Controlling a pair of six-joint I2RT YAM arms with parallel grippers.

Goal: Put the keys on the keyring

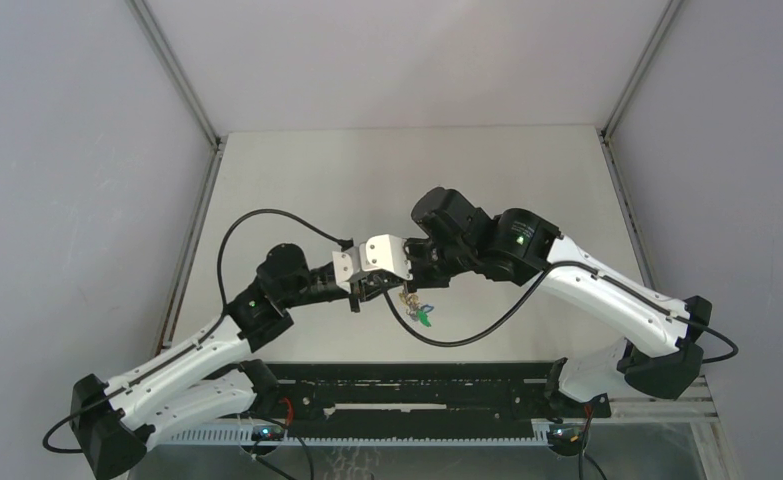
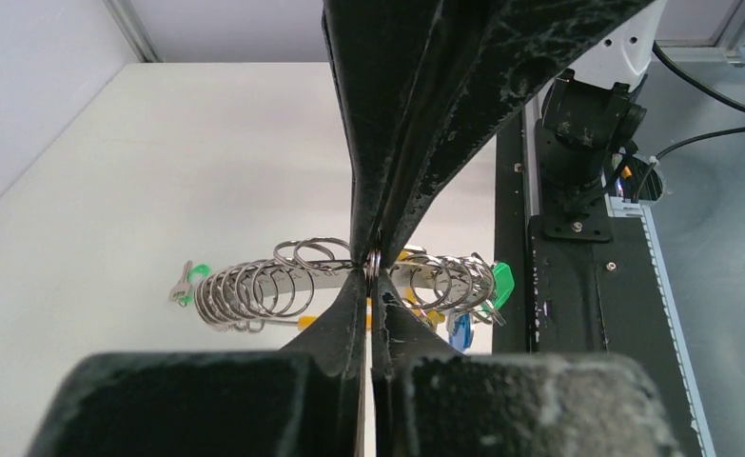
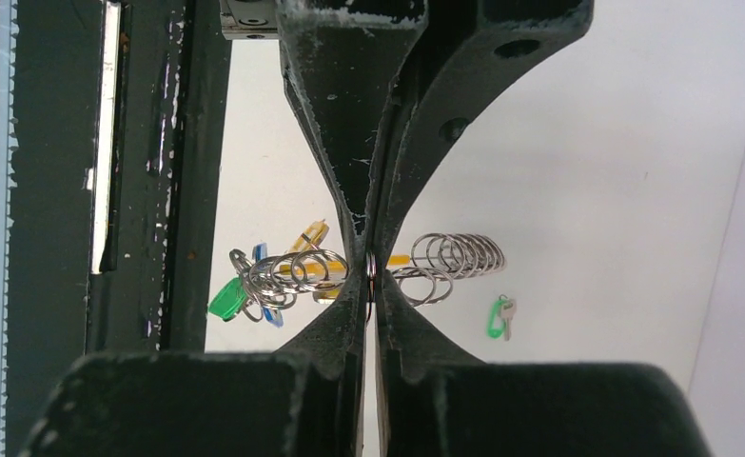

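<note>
Both grippers meet tip to tip over the middle of the table. The keyring [image 2: 254,286] hangs between them, a loop strung with many silver rings and showing yellow parts. My left gripper [image 2: 375,268] is shut on one thin silver ring of it. My right gripper [image 3: 371,276] is shut on the same spot from the other side. Keys with green [image 2: 501,284] and blue [image 2: 460,331] heads hang from the keyring's end [image 1: 422,315]. One loose green-headed key [image 3: 499,316] lies on the table, apart from the keyring [image 3: 297,271].
The black rail [image 1: 417,395] with the arm bases runs along the near edge. A black cable [image 1: 467,335] loops across the table just below the hanging keys. Grey walls close in the left, right and far sides.
</note>
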